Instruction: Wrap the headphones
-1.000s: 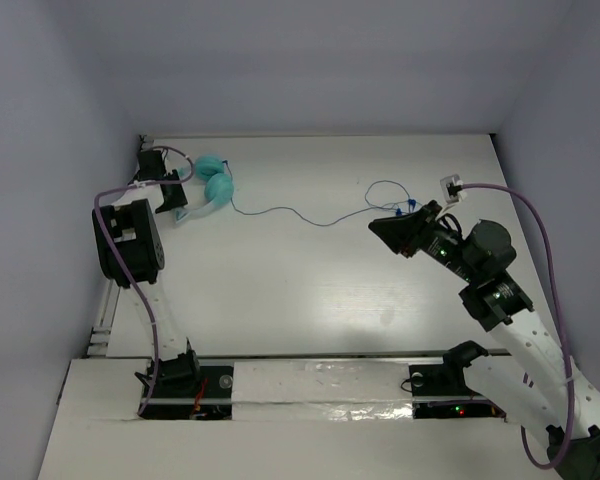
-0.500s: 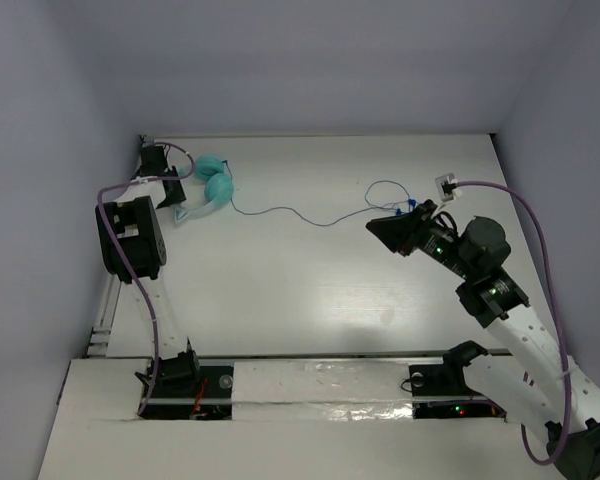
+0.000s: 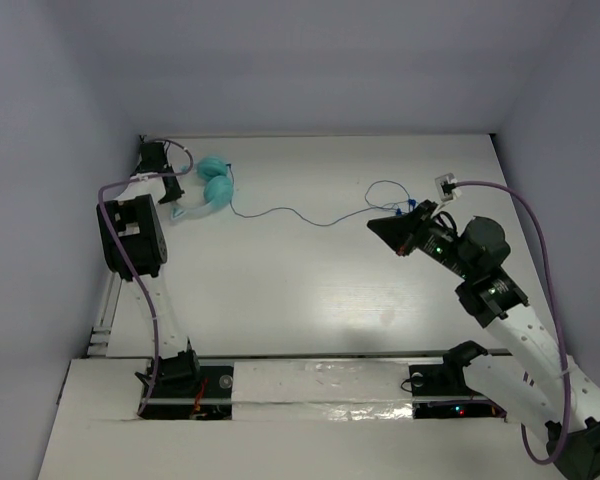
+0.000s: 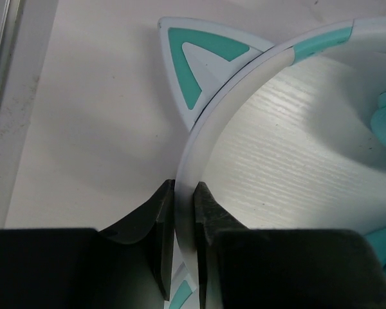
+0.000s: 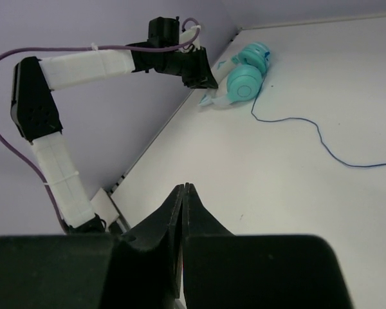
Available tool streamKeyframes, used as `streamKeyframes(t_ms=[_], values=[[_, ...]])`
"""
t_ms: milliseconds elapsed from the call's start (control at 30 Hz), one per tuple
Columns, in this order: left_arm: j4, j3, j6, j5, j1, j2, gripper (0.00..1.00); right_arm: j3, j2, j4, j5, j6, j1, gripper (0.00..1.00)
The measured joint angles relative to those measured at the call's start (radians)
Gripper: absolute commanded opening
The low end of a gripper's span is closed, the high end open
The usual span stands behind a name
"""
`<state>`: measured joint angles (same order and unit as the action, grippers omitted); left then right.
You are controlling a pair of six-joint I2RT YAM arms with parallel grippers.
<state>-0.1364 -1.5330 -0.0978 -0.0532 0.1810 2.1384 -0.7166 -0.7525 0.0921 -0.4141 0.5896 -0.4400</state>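
Note:
The teal headphones (image 3: 216, 185) lie at the far left of the table, earcups together. My left gripper (image 3: 170, 193) is shut on their pale headband (image 4: 199, 148), just below a cat-ear point (image 4: 193, 58); the fingertips (image 4: 204, 196) pinch the band from both sides. The thin dark-blue cord (image 3: 280, 210) runs right across the table and ends in a loose loop (image 3: 385, 190). My right gripper (image 3: 375, 226) hovers beside that loop with its jaws pressed together and nothing visible between them. The right wrist view shows the headphones (image 5: 244, 80), the cord (image 5: 321, 138), the left gripper (image 5: 202, 77) and its own gripper (image 5: 183, 187).
Walls stand close along the left, far and right sides of the table (image 3: 310, 290). A metal rail (image 3: 105, 310) runs along the left table edge. Thick purple cables (image 3: 535, 220) loop off both arms.
My left gripper has shifted slightly toward the far left corner while on the headband. The right gripper has barely moved. The headphones and cord lie about the same.

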Motion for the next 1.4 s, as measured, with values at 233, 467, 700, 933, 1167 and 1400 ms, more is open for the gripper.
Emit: streamKeyframes(t_ms=[233,467,700,933,1167,1400], values=[[-0.151,-0.128,-0.019,0.015,-0.096,-0.03,0.0,0.004,-0.091,0.059,-0.058,0.002,0.0,0.0],[-0.22,-0.068,-0.045,0.166,-0.283,-0.354,0.0,-0.005,-0.132,0.033,-0.061,-0.031,0.0,0.01],[-0.216,-0.013,-0.084,0.302,-0.257,-0.705,0.0,-0.051,-0.153,0.02,-0.023,-0.109,0.0,0.58],[-0.29,-0.025,-0.096,0.422,-0.253,-0.782,0.0,-0.081,-0.321,0.076,-0.07,-0.225,0.0,0.73],[-0.345,-0.072,-0.111,0.504,-0.253,-0.782,0.0,-0.081,-0.456,0.153,-0.193,-0.265,-0.033,0.8],[-0.353,-0.15,-0.129,0.558,-0.253,-0.779,0.0,-0.107,-0.587,0.183,-0.132,-0.33,-0.046,0.81]])
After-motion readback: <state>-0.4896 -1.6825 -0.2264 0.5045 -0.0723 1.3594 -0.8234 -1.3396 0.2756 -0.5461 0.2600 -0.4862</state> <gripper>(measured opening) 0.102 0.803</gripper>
